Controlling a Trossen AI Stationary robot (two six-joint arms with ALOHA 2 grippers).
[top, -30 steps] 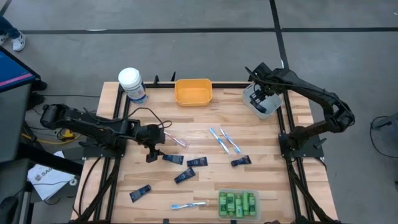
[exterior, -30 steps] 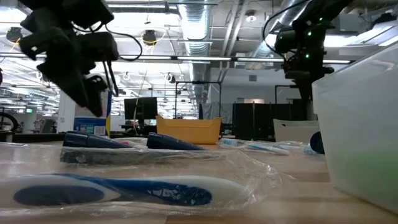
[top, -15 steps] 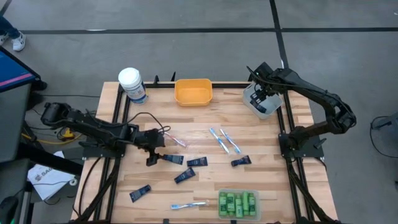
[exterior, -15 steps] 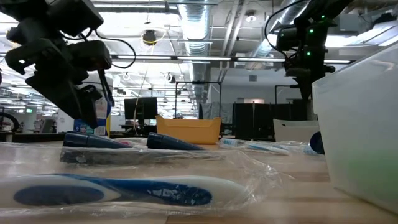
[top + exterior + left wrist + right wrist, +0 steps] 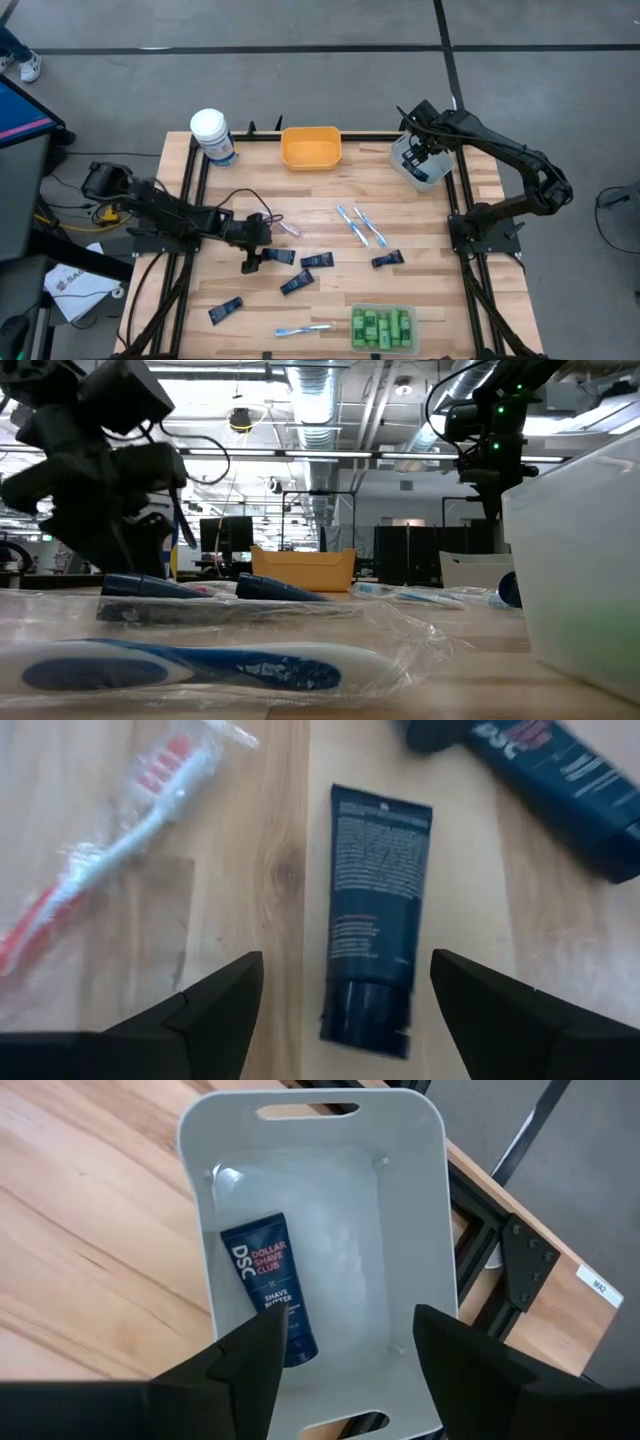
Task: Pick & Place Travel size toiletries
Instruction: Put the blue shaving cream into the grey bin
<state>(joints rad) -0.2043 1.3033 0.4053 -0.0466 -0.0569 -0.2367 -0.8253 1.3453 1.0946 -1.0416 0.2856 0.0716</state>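
Several dark navy tubes lie flat on the wooden table. One of them (image 5: 372, 920) lies with its cap end between the fingers of my left gripper (image 5: 345, 965), which is open, low over it and apart from it; in the high view this gripper (image 5: 254, 263) is left of centre. A pink toothbrush (image 5: 120, 830) in clear wrap lies beside it. Blue toothbrushes (image 5: 360, 226) lie at mid table. My right gripper (image 5: 345, 1340) hangs open above the grey bin (image 5: 415, 1200), where one navy tube (image 5: 268, 1295) lies on the bottom.
An orange bin (image 5: 311, 147) and a white-lidded canister (image 5: 212, 135) stand at the far edge. A clear bin with green bottles (image 5: 382, 327) sits at the near edge. More navy tubes (image 5: 317, 260) and a blue toothbrush (image 5: 303, 329) lie between.
My left gripper has sunk toward the table and gone a little toward the right and near edges, coming down over the navy tube. It stays open. My right gripper has kept still over the grey bin.
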